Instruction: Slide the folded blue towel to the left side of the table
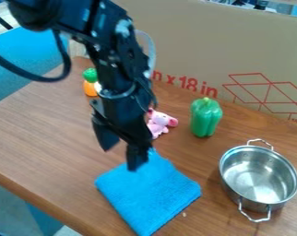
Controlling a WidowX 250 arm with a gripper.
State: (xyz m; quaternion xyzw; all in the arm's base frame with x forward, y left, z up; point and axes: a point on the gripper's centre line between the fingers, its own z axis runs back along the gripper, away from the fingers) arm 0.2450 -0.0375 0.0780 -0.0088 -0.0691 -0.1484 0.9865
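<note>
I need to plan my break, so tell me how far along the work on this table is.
Done: no finished step shows; the blue rectangular cloth lies spread on the brown wooden table, beside the round silver metal pot. In hand: nothing; the black two-finger gripper is open at the cloth's far end. Left: seemingly any grasp, as the fingers hold no cloth.

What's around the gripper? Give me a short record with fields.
gripper: open, holding nothing, at cloth's far end; contact unclear
cloth: blue, lying flat
pink toy: beyond cloth, beside arm
pepper: green, upright, between pink toy and pot
pot: metal, two handles, right in view
orange toy: green top, partly behind arm
</note>
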